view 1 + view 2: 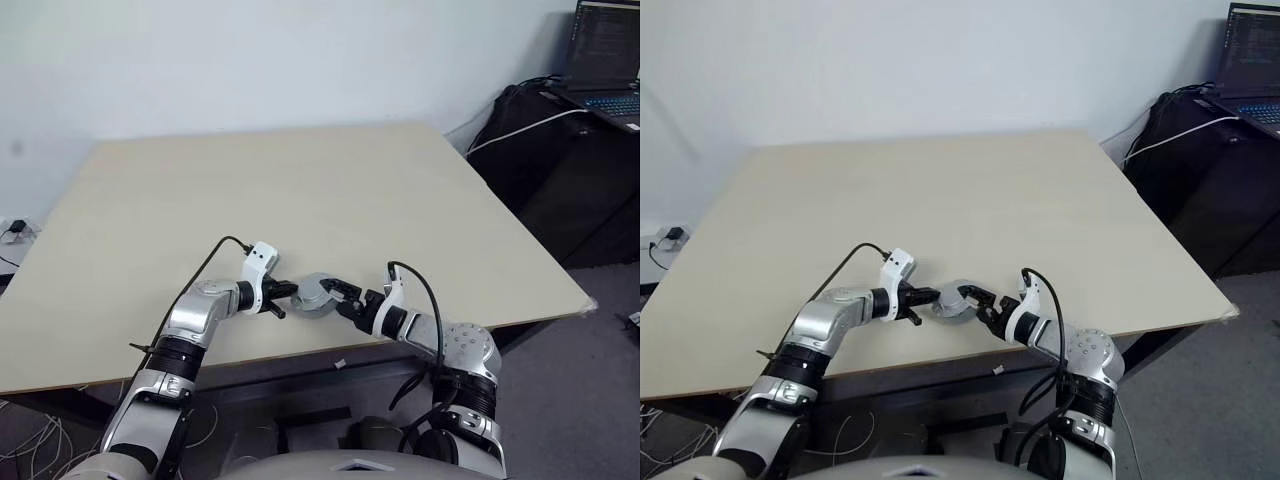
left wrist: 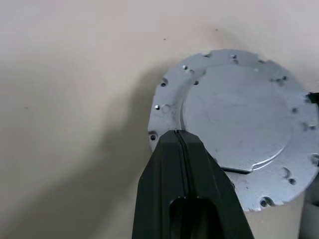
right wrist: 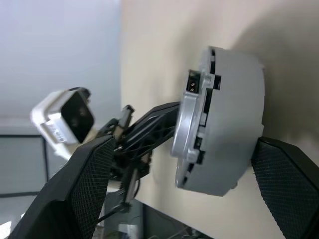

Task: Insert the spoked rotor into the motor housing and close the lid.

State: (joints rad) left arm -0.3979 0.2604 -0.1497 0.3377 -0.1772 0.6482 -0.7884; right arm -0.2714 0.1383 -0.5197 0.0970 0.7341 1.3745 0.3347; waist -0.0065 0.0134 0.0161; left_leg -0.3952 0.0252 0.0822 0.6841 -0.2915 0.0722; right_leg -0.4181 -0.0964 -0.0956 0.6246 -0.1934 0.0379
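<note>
While left claw (image 2: 180, 137) closed touches lid (image 2: 239, 119), right claw (image 3: 179, 174) open straddles it.

An office or lab corner: a plain pale table (image 1: 300, 200) against a bare wall, an open laptop (image 1: 607, 55) on dark bags right of the table, cables on the floor.

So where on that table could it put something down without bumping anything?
Nearly all of the table is bare, from the far edge by the wall down to both side edges. The crowded spot is the near edge, where the left end effector and right end effector flank the silver-grey motor assembly.
</note>
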